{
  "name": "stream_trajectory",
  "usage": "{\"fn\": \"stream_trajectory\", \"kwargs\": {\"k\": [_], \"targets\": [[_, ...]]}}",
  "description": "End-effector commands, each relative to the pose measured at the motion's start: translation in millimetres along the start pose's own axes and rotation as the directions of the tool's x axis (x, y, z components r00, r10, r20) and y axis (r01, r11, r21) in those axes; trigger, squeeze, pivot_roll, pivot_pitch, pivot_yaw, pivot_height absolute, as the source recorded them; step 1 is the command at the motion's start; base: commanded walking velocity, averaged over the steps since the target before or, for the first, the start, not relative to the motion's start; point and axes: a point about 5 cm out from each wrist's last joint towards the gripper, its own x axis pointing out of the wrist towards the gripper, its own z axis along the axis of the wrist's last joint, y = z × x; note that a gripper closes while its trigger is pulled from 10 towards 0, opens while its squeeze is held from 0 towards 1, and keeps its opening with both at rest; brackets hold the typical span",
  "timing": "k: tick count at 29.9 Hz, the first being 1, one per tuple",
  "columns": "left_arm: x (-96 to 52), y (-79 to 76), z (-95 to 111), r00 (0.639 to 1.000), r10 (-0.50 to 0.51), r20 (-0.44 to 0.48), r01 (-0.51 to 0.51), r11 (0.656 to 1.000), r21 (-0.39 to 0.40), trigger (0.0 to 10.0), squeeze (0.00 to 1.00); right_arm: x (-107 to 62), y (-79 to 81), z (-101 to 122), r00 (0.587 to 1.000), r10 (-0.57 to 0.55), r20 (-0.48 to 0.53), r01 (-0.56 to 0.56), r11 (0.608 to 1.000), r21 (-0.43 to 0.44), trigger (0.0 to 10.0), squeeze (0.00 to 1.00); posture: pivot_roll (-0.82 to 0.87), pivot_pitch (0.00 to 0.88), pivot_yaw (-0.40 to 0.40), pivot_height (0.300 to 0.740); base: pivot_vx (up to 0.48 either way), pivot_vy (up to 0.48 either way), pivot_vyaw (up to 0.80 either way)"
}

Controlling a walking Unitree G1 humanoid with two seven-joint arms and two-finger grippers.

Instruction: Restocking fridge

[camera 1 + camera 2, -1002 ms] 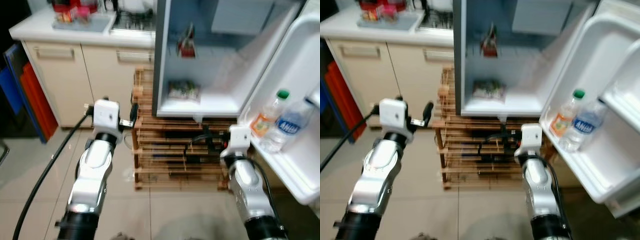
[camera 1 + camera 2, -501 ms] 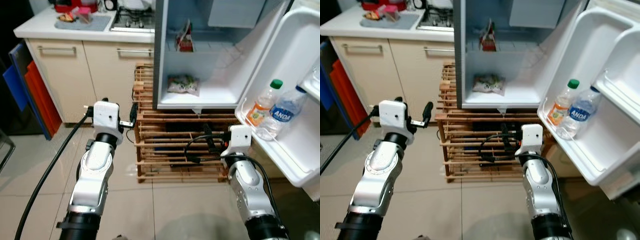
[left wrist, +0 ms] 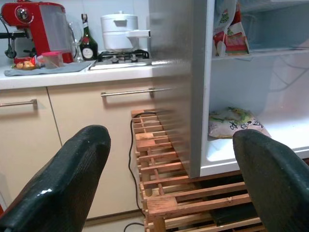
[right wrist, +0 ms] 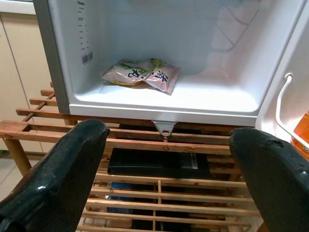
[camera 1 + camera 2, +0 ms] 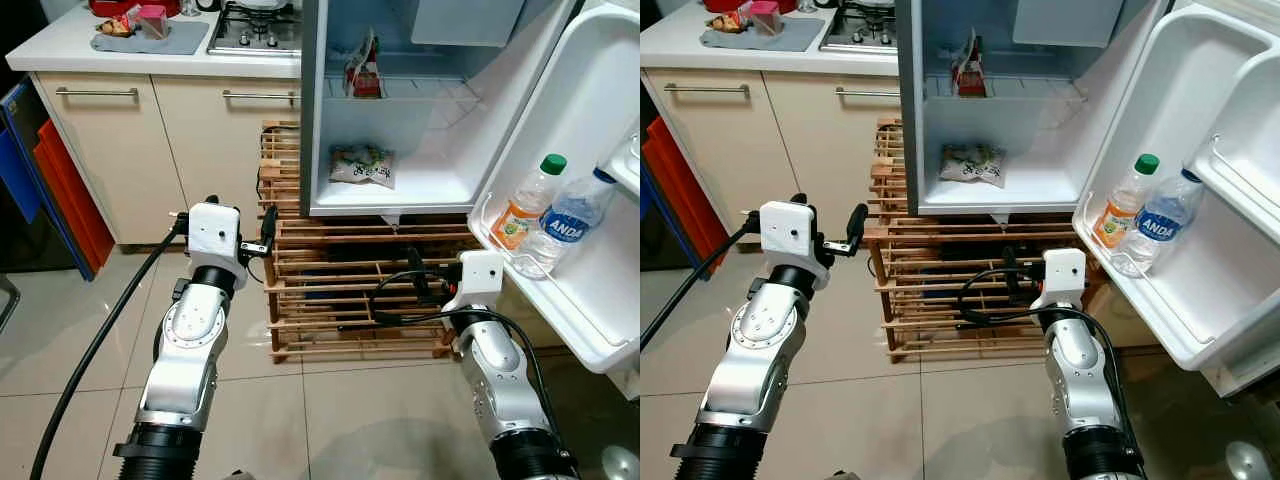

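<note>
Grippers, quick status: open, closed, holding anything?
Left gripper: open, holding nothing, in front of the wooden rack.
Right gripper: open, holding nothing, facing the open fridge.

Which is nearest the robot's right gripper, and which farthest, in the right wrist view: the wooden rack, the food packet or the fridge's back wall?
From the right gripper:
1. Wooden rack, directly ahead, under the fridge.
2. Food packet, on the fridge floor.
3. Back wall, behind the packet.
</note>
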Motion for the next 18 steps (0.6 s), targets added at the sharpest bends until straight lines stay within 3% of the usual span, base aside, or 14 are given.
{"fn": "stream_trajectory", "kwargs": {"k": [1,18], "targets": [[1.8,-1.8,2.3,1.0,-0.007,0.008,0.007,1.0,0.002,10.0,0.0,0.3,-2.9,1.6,1.0,-0.009,0.002,0.009,1.0,-0.005,10.0,0.0,-0.06,0.0,-0.027,0.74,0.0,0.0,0.0],[1.8,-1.8,2.3,1.0,-0.007,0.008,0.007,1.0,0.002,10.0,0.0,0.3,-2.9,1.6,1.0,-0.009,0.002,0.009,1.0,-0.005,10.0,0.0,-0.06,0.0,-0.027,0.74,0.0,0.0,0.0]]}}
